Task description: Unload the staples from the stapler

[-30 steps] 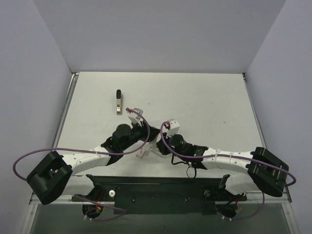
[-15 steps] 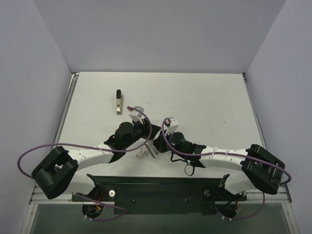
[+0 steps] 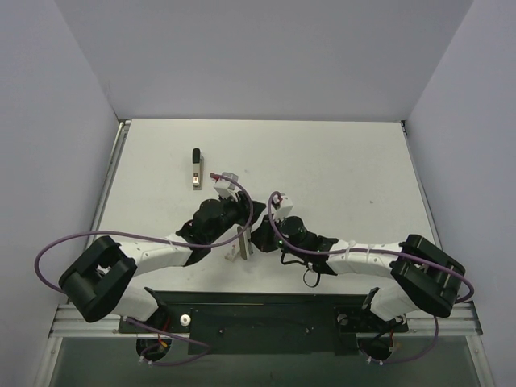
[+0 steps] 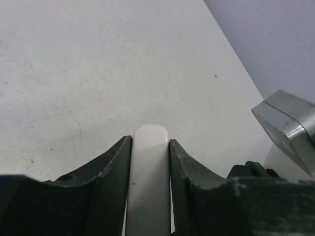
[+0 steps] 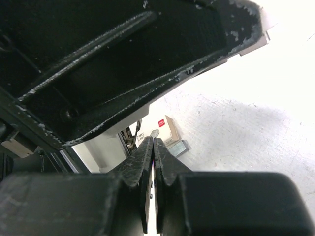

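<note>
My left pincer (image 3: 239,232) and right pincer (image 3: 258,239) meet at the white stapler (image 3: 237,254), seen from above. Left wrist: I see its fingers (image 4: 110,172) clamped on the stapler between them. Right wrist: fingers (image 5: 140,162) pressed together.

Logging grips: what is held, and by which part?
Left gripper clamps the white plastic stapler by its rounded end; right gripper is shut, nothing visibly held.

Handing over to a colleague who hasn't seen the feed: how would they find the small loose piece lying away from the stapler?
On the white table, look at the left half, beyond both arms. A second stapler lies there alone, black at its far end and tan at its near end, unlike the white stapler gripped nearer the bases.
</note>
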Motion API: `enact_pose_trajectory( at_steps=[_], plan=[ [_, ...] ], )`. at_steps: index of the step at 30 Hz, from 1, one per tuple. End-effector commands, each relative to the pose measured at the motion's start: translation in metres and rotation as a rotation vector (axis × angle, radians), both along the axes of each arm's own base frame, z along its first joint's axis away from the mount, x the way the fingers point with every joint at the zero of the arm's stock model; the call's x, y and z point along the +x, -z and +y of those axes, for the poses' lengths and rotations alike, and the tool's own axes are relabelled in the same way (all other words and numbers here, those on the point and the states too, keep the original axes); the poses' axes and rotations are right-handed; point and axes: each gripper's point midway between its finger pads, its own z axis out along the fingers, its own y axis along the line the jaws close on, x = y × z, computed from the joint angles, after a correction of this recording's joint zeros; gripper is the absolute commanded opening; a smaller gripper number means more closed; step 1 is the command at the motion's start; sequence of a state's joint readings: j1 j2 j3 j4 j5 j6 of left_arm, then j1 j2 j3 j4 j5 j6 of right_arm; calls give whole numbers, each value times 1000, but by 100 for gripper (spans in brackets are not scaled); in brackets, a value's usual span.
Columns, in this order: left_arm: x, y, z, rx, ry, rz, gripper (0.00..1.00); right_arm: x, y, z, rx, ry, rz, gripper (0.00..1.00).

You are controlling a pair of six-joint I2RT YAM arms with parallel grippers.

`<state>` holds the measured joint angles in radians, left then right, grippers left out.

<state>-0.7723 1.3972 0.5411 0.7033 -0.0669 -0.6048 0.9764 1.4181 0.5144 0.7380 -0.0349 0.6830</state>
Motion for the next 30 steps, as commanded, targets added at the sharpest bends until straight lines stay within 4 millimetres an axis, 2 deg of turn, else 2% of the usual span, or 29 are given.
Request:
enact_pose_trajectory(
  at_steps=[1, 4, 14, 23, 30],
  plan=[
    [20, -50, -6, -113, -49, -122, 0, -3, -53, 30, 190, -79, -44, 0],
    [22, -48, -7, -114, -54, -116, 0, -2, -58, 31, 213, -80, -43, 0],
    [26, -43, -13, -46, -83, -125, 0, -3, -93, 43, 324, -128, -65, 0],
    [26, -51, -21, 22, -65, -133, 0, 6, -70, 28, 315, -74, -28, 0],
    [22, -51, -19, 28, -61, -118, 0, 12, -69, 20, 335, -61, -22, 0]
  ],
)
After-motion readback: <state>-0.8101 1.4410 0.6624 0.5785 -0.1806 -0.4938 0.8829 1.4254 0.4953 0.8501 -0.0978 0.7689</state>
